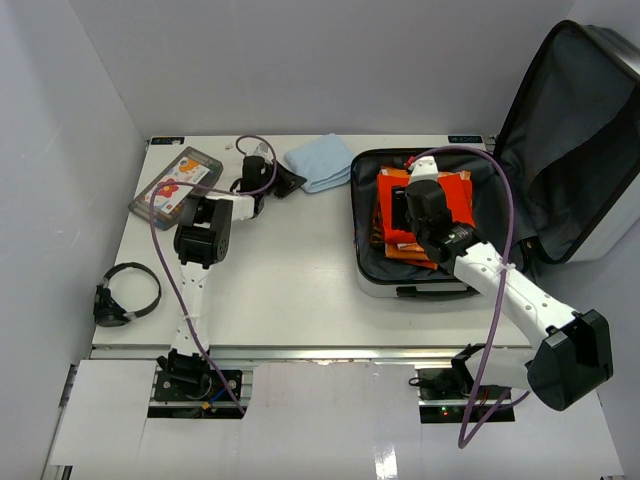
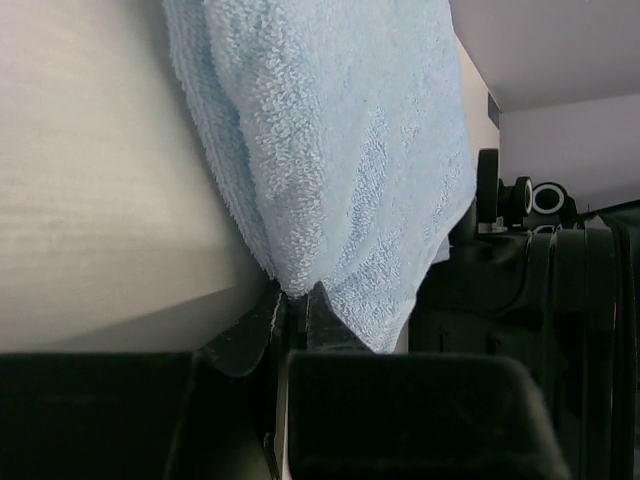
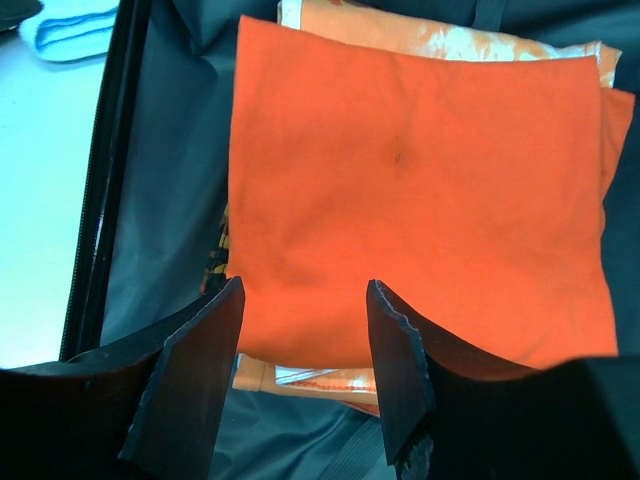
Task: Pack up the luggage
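The luggage [image 1: 372,283] lies open at the right of the table, its lid [image 1: 575,140] standing up behind. Folded orange clothes [image 1: 392,195] lie in its dark grey lining [image 3: 170,200]. My right gripper [image 1: 425,205] hovers open just over the orange cloth [image 3: 420,190], nothing between its fingers [image 3: 190,370]. A light blue towel [image 1: 320,160] lies at the table's back, left of the luggage. My left gripper [image 1: 283,180] is shut at the towel's near edge [image 2: 330,150]; the two fingertips [image 2: 262,320] are at the cloth's corner, with nothing between them. The right gripper [image 3: 305,330] has its jaws well apart.
A flat grey case with a red flower [image 1: 175,185] lies at the back left. Black headphones [image 1: 125,295] rest at the table's left edge. The luggage's wheels [image 2: 545,198] show right beside the towel. Grey walls enclose the table on three sides.
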`<state>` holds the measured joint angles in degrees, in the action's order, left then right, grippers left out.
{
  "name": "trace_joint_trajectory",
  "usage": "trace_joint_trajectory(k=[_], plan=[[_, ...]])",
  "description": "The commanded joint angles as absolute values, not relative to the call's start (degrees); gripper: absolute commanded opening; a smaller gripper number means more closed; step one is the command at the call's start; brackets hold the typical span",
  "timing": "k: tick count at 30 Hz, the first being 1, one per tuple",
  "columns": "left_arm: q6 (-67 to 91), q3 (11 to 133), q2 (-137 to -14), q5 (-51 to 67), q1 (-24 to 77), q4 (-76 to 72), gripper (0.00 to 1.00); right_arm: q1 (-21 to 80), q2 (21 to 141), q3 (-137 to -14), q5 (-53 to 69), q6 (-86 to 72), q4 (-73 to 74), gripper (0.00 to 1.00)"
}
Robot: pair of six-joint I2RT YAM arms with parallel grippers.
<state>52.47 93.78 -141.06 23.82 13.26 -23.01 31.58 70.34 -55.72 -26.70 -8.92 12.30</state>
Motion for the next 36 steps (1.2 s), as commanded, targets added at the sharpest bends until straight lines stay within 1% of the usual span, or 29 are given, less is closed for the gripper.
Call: trace_joint_trajectory(k=[1,3,5,7,11,14,15,17,19,20,21,22,24,25,28,29,33,36], plan=[[51.4,81.0,-132.9,20.3,13.8,-22.3,0.05,32.1,70.9,-57.9,-28.0,-11.1,10.4,0.59],[49.6,74.0,-127.3,17.9,13.8,-22.0,0.02,32.2,71.1,-57.1,-24.1,-11.1,6.8,0.59],[47.1,68.7,-120.9,16.4,13.9,-21.8,0.00,33.1,72.5,-58.5,-22.1,-10.3,6.7,0.60],[45.2,59.0,-115.1,15.1,13.9,-22.4,0.00,34.4,74.2,-61.1,-20.3,-9.7,8.7,0.61],[42.6,47.1,-106.9,11.6,13.9,-22.3,0.00,37.6,76.9,-64.9,-17.5,-8.5,9.4,0.63],[45.1,36.0,-101.0,4.8,14.0,-26.0,0.00,39.2,80.3,-67.0,-12.7,-8.3,8.4,0.64],[47.1,33.3,-99.7,3.0,13.9,-27.8,0.00,39.2,81.3,-67.4,-9.6,-7.9,4.9,0.64],[49.9,30.2,-98.5,1.5,13.9,-30.8,0.15,39.5,84.7,-70.9,-4.6,-6.7,2.1,0.65],[50.0,30.0,-97.8,0.9,13.9,-29.9,0.37,39.8,90.9,-75.7,-2.6,-5.8,3.1,0.65],[49.7,30.1,-97.5,0.9,13.9,-29.6,0.50,39.8,93.6,-79.0,-1.8,-5.5,4.4,0.65],[49.5,30.2,-97.1,0.3,13.9,-29.3,0.59,39.8,96.7,-82.6,-1.3,-5.2,6.0,0.66],[49.5,30.2,-96.8,-0.9,13.9,-29.3,0.62,39.9,100.0,-86.6,-1.3,-4.9,7.8,0.66],[49.4,31.7,-96.9,-0.4,13.7,-27.4,0.76,39.9,104.8,-91.8,-3.6,-4.0,9.7,0.66],[49.3,32.7,-97.0,0.0,13.5,-26.7,0.80,39.8,106.7,-93.5,-5.1,-3.6,10.0,0.66],[49.1,35.2,-97.2,2.8,13.4,-26.0,0.91,39.7,111.8,-98.9,-4.9,-2.5,11.6,0.66],[49.1,36.0,-97.7,3.0,13.2,-25.6,0.92,39.7,113.3,-100.3,-4.6,-2.4,12.4,0.66],[49.5,38.3,-100.0,3.4,12.5,-24.3,0.93,39.7,116.0,-103.0,-5.1,-2.4,14.0,0.67],[50.2,37.6,-100.9,3.6,12.4,-25.6,0.90,39.6,116.8,-102.6,-5.5,-2.3,13.9,0.67]])
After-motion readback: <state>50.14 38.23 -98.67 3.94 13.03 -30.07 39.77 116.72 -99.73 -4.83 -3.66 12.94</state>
